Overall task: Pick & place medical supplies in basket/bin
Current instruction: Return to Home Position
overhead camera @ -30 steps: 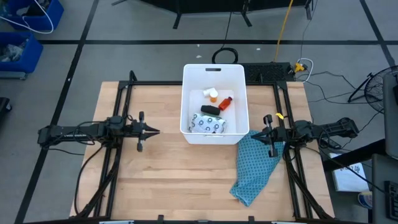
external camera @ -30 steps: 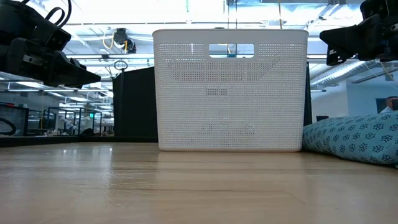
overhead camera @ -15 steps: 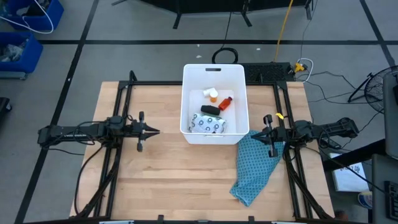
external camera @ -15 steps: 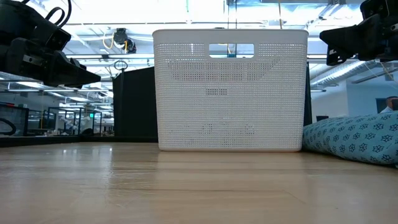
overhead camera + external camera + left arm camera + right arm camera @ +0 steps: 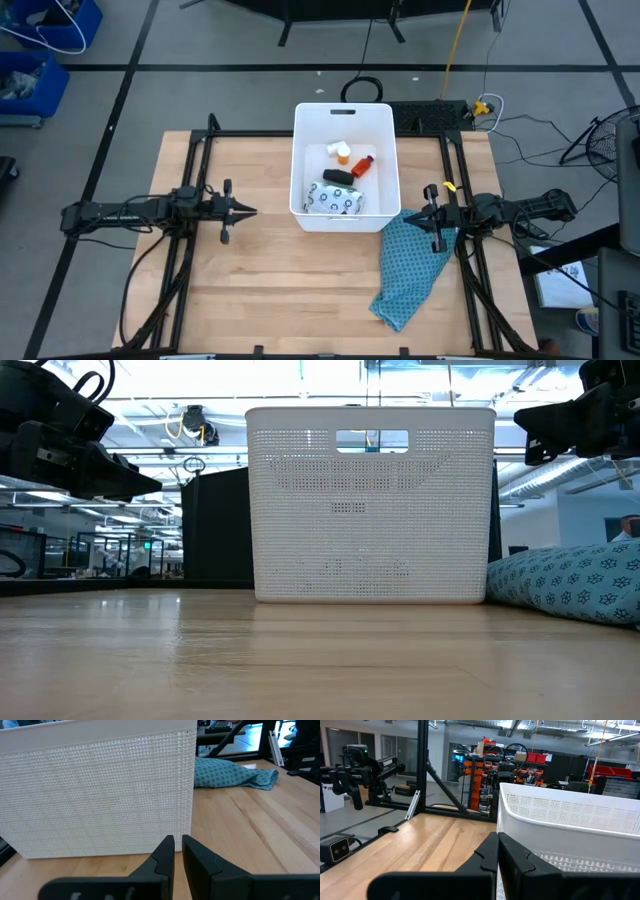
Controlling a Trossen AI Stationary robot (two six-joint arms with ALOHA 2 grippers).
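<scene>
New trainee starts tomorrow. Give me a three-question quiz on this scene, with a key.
1. True or false: the teal cloth lies on the table, outside the white bin.
2. Which of these lies in the bin? A) red bottle B) scissors C) glove
3. Fill in: the left hand and the right hand are both ____ and hold nothing.
Key: 1 true; 2 A; 3 shut.
</scene>
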